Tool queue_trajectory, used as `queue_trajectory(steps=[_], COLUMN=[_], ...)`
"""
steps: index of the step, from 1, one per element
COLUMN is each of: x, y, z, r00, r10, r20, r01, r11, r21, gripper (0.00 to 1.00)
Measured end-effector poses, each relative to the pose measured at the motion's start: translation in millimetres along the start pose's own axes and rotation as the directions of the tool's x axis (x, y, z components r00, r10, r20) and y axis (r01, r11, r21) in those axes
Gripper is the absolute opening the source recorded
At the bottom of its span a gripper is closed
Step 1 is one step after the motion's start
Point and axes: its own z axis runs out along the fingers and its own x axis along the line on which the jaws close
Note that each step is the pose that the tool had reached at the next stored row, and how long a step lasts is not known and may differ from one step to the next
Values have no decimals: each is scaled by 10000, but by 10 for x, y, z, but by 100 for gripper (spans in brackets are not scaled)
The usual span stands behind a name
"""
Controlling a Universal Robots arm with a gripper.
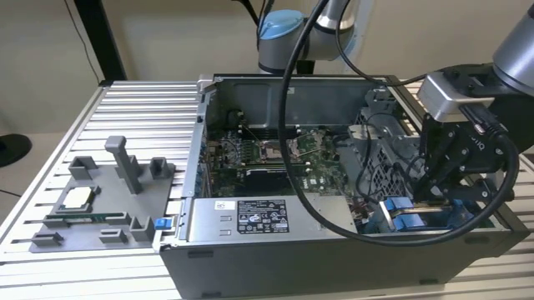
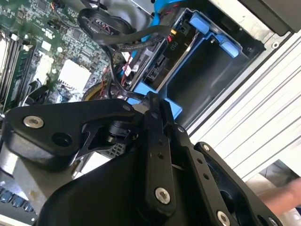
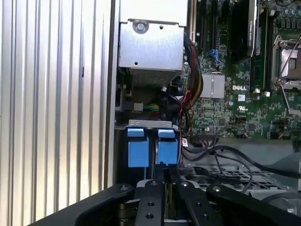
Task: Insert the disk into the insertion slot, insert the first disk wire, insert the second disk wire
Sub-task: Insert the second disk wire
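Your gripper (image 3: 164, 175) sits with its fingers pressed close together right at the blue carrier of the disk (image 3: 154, 149), though you cannot tell whether they pinch anything. The disk is seated in its slot in the computer case (image 1: 334, 256), beside the motherboard (image 1: 276, 159), with black cables (image 2: 117, 33) running just beside it.

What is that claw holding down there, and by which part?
It cannot be told. The gripper sits right at the disk's blue carrier in the case's drive bay, but whether it grips anything is hidden.
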Motion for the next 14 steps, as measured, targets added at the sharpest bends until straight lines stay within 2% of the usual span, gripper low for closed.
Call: queue_trajectory(steps=[3, 8, 10, 14], x=[2, 2, 2, 2], y=[-1, -8, -15, -28], z=[15, 22, 31, 65], r00=[10000, 9997, 9995, 9990], r10=[-33, -216, -288, -436], r20=[41, 115, 130, 116], r01=[32, 210, 280, 428], r11=[9999, 9985, 9980, 9972], r21=[147, 499, 562, 615], gripper=[0, 0, 0, 0])
